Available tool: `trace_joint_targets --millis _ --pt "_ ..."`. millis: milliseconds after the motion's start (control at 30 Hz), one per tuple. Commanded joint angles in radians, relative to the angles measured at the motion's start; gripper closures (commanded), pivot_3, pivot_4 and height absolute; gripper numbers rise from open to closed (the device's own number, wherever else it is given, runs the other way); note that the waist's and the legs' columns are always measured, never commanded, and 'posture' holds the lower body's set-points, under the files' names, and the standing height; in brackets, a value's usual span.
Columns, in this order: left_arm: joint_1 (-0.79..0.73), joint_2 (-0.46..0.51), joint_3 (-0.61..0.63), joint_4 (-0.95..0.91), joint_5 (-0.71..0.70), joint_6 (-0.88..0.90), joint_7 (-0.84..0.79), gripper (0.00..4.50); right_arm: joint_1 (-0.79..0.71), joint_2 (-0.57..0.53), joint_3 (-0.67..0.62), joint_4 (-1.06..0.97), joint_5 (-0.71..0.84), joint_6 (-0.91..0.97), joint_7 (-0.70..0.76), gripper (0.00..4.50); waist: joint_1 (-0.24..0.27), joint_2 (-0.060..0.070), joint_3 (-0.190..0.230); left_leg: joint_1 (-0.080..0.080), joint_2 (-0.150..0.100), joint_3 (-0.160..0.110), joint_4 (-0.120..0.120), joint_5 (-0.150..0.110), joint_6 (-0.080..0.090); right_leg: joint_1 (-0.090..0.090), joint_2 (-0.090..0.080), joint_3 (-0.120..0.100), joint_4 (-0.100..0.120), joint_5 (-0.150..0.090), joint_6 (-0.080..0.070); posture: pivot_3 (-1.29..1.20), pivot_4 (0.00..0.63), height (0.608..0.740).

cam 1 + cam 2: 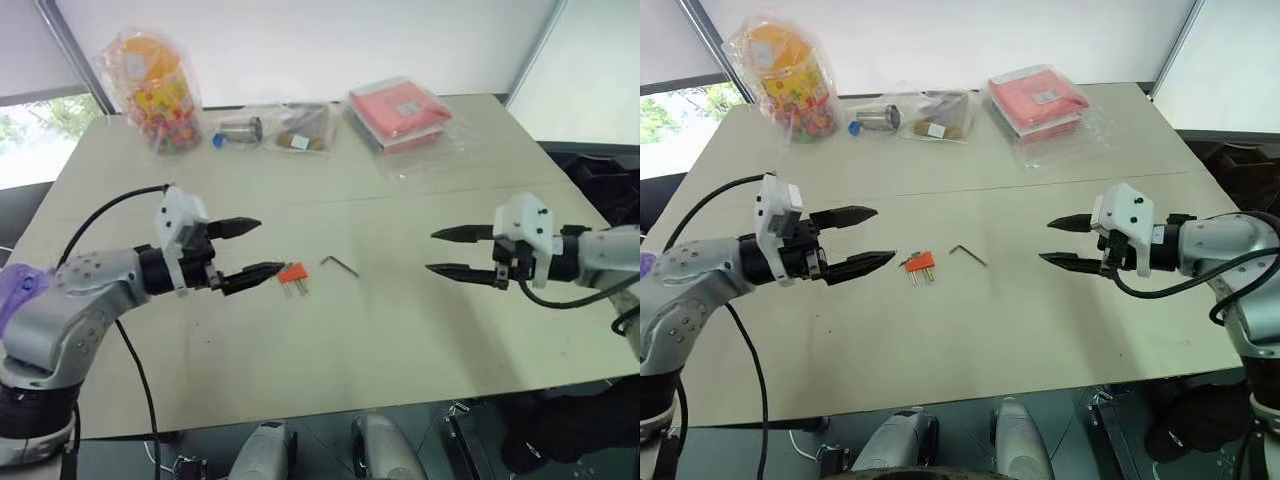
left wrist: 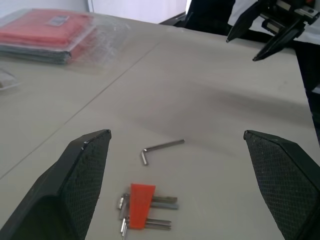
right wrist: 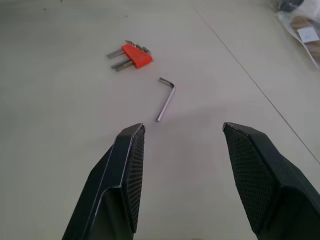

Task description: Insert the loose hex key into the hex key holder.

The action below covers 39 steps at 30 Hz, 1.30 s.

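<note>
Both empty: left gripper (image 1: 248,252) mid-left with jaws wide, right gripper (image 1: 452,252) mid-right parted. Hex key holder (image 1: 292,273) lies center frame; light rigid plastic, grab its body. Loose hex key (image 1: 340,264), just right: thin, slippery, pinch the long leg.

Table (image 1: 400,330) was pale beige. Hex key holder (image 1: 292,272) was orange-red with grey metal keys; loose hex key (image 1: 340,264) at its 3 o'clock was dark grey metal. Left gripper (image 1: 248,250) and right gripper (image 1: 445,252) had black fingers with cross-hatched pads and white housings. Flat packet (image 1: 398,110) at 12 o'clock was red under clear plastic. Jar (image 1: 155,85) held multicoloured pieces, orange label.
</note>
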Motion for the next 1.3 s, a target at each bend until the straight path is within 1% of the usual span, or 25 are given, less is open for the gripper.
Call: trace_joint_targets --millis 33,233,767,967,1000,1067,1133,1233,1300 --pt "0.007 0.003 0.028 -0.019 -0.002 -0.010 -0.002 0.05 -0.032 -0.002 -0.014 -0.043 0.022 0.014 -0.002 1.94 0.001 0.000 0.000 0.000 0.000 0.000 0.000 0.000 0.000 0.000 0.000 0.000 0.000 0.000 0.000 0.00 0.150 0.740" --pt "0.016 -0.014 0.032 -0.029 -0.003 -0.003 0.030 0.05 -0.042 0.014 -0.005 -0.046 0.011 0.019 -0.017 1.94 0.004 0.000 0.000 -0.001 0.000 0.000 0.000 0.000 0.000 0.000 -0.001 0.000 0.000 0.000 0.000 0.00 0.150 0.740" --pt "0.063 -0.010 0.022 -0.044 0.016 -0.001 0.045 0.05 -0.067 0.024 0.032 -0.025 -0.023 0.011 -0.023 1.94 0.002 0.000 0.000 -0.001 0.000 0.000 0.000 0.000 0.000 0.000 -0.001 0.000 0.000 0.000 0.000 0.00 0.150 0.740" --pt "0.091 -0.018 0.008 -0.041 0.063 -0.021 0.068 0.05 -0.098 0.064 0.073 -0.003 -0.060 -0.012 -0.041 1.94 0.002 0.000 0.000 0.000 0.000 0.000 0.000 0.000 0.000 0.000 -0.001 0.000 -0.001 0.000 0.000 0.00 0.150 0.740" --pt "0.094 -0.021 0.004 -0.036 0.077 -0.026 0.074 0.05 -0.103 0.073 0.082 0.001 -0.069 -0.020 -0.045 1.94 0.002 0.000 0.000 0.000 0.000 0.000 0.000 0.000 0.000 0.000 -0.001 0.000 -0.001 0.000 0.000 0.00 0.150 0.740" --pt "0.126 -0.044 -0.021 0.007 0.164 -0.086 0.104 0.05 -0.123 0.137 0.153 0.029 -0.143 -0.075 -0.089 1.94 -0.001 0.000 0.000 0.000 0.000 0.000 0.000 0.000 0.000 0.000 -0.001 0.000 -0.001 0.000 0.000 0.00 0.150 0.740" --pt "0.145 -0.066 -0.029 0.032 0.209 -0.121 0.123 0.05 -0.133 0.175 0.201 0.054 -0.194 -0.112 -0.103 1.94 -0.001 0.000 0.000 0.000 0.000 0.001 0.000 0.000 0.000 0.000 -0.001 0.001 0.000 0.000 0.000 0.00 0.150 0.740" --pt "0.203 -0.109 -0.030 0.055 0.265 -0.165 0.160 0.05 -0.164 0.275 0.324 0.167 -0.345 -0.242 -0.164 1.94 -0.001 0.000 0.000 0.000 0.000 0.000 0.000 0.001 -0.001 -0.001 -0.001 0.000 0.000 0.000 0.000 0.00 0.150 0.740" --pt "0.222 -0.127 -0.027 0.057 0.285 -0.180 0.177 0.05 -0.196 0.333 0.375 0.233 -0.415 -0.301 -0.201 1.94 -0.001 0.001 0.000 -0.001 0.000 0.001 0.000 0.001 -0.002 -0.002 -0.001 0.000 0.000 0.000 0.000 0.00 0.150 0.740"
